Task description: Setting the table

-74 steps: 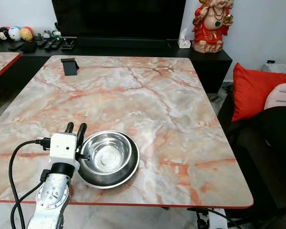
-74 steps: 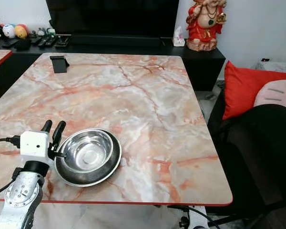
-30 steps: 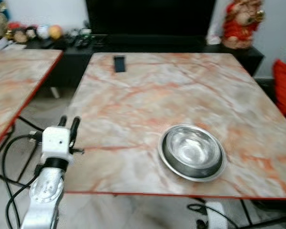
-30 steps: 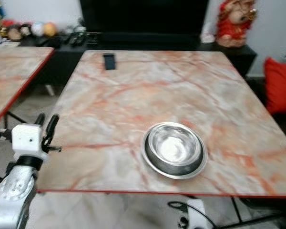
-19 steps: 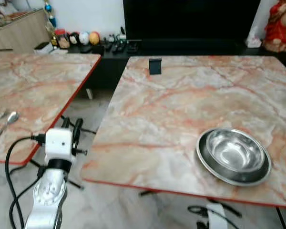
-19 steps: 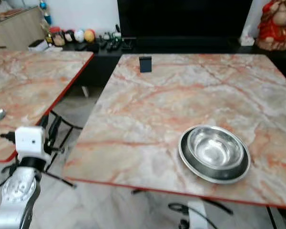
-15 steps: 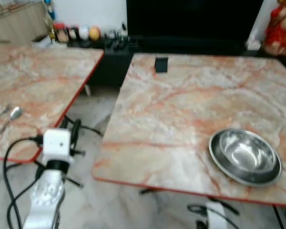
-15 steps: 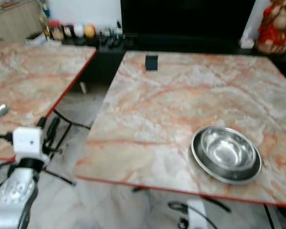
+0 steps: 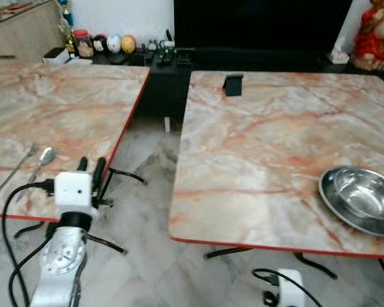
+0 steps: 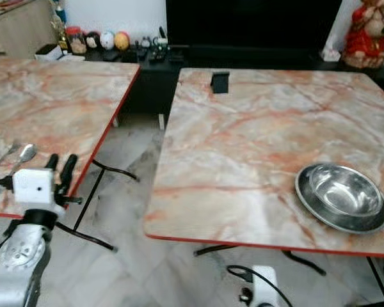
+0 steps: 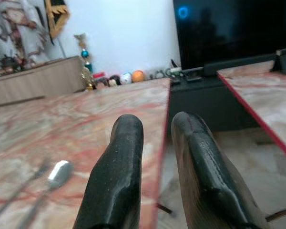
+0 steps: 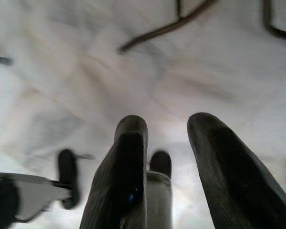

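Note:
A steel bowl (image 9: 361, 199) sits near the front right of the right-hand marble table (image 9: 256, 160). On the left marble table (image 9: 57, 109) a spoon (image 9: 45, 157) and a fork (image 9: 16, 169) lie near the front edge; the spoon (image 11: 57, 173) is also in the left wrist view. My left gripper (image 9: 91, 165) is held up at that table's front right corner, a little right of the spoon, fingers slightly apart with nothing between them. My right gripper (image 12: 167, 124) hangs open over the pale floor.
A gap of tiled floor (image 9: 147, 192) with black table legs separates the two tables. A small black stand (image 9: 233, 84) is at the right table's far edge. Behind are a black TV cabinet (image 9: 179, 57) with small toys and a red figurine (image 9: 374, 38).
The camera has swung left: the bowl now lies at the right edge, and the left table with spoon and fork has come into view. My left gripper has left the bowl's rim.

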{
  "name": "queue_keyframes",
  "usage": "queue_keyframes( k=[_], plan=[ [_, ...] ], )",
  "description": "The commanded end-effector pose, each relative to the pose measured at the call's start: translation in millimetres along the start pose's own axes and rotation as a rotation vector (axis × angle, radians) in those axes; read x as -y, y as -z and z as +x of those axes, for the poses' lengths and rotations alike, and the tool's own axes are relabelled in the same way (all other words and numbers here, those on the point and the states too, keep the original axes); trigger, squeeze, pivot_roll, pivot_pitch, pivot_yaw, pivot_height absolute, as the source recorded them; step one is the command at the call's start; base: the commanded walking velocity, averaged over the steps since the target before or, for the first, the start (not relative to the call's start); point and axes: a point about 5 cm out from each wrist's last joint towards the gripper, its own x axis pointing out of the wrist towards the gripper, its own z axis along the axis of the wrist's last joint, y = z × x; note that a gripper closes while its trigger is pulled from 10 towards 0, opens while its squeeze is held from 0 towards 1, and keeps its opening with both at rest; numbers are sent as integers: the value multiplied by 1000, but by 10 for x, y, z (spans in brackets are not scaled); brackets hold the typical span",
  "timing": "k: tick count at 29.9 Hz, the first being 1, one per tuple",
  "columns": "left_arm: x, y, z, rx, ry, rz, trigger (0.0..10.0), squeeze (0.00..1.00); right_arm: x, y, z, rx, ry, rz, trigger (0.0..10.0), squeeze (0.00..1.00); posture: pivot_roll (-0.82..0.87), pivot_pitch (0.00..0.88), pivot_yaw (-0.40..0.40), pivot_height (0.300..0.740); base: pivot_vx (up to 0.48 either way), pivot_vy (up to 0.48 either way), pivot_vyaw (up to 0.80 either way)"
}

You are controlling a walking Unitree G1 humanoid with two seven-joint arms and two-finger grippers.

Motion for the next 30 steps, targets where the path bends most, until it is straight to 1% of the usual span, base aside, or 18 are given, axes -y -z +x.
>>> queue_keyframes(
  k=[1, 4, 12, 30],
  plan=[
    [59, -50, 30, 14, 18, -11, 10000, 0, 113, 11, -16, -1, 36, 14, 10000, 0, -8, 0, 14, 740, 0, 352, 0],
    [57, -57, 36, 13, 15, -11, 10000, 0, 122, 4, -16, 3, 52, 15, 10000, 0, -2, 0, 13, 740, 0, 360, 0],
    [30, -65, 22, 10, 2, -5, 10000, 0, 118, -4, -14, 1, 40, 12, 10000, 0, 9, 0, 9, 740, 0, 364, 0],
    [48, -76, 11, 8, -5, -9, 10000, 0, 118, -17, -12, 4, 25, 8, 10000, 0, 16, 0, 1, 740, 0, 371, 0]
  ],
)
